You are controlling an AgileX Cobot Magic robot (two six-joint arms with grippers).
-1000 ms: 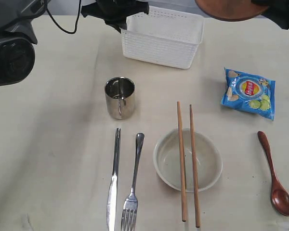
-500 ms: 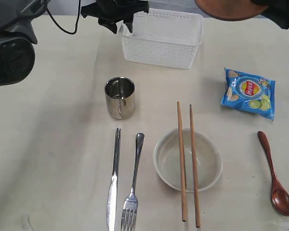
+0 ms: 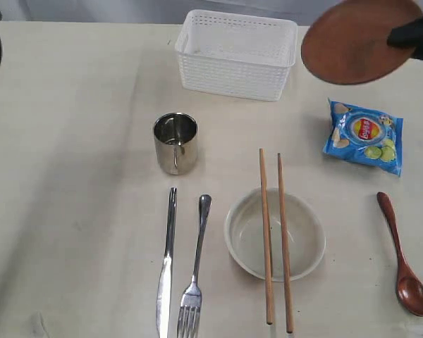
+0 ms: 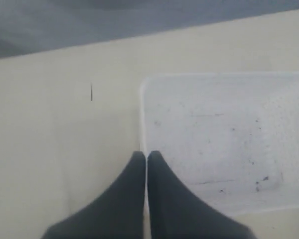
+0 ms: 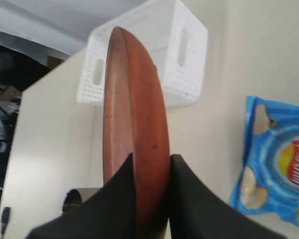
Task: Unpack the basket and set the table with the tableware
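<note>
Brown round plate point(image 3: 352, 41) clamped edge-on in your right gripper point(image 5: 152, 162), airborne between white perforated plastic basket point(image 3: 236, 60) and blue chips bag point(image 3: 364, 136). Your left gripper point(image 4: 146, 157) closed, fingertips together above basket rim, cream tabletop point(image 3: 77, 141) beneath.

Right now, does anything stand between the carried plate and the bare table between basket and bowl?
Nothing visible does. The plate, clamped in the right gripper, hangs above the table; the chips bag lies off to one side.
</note>
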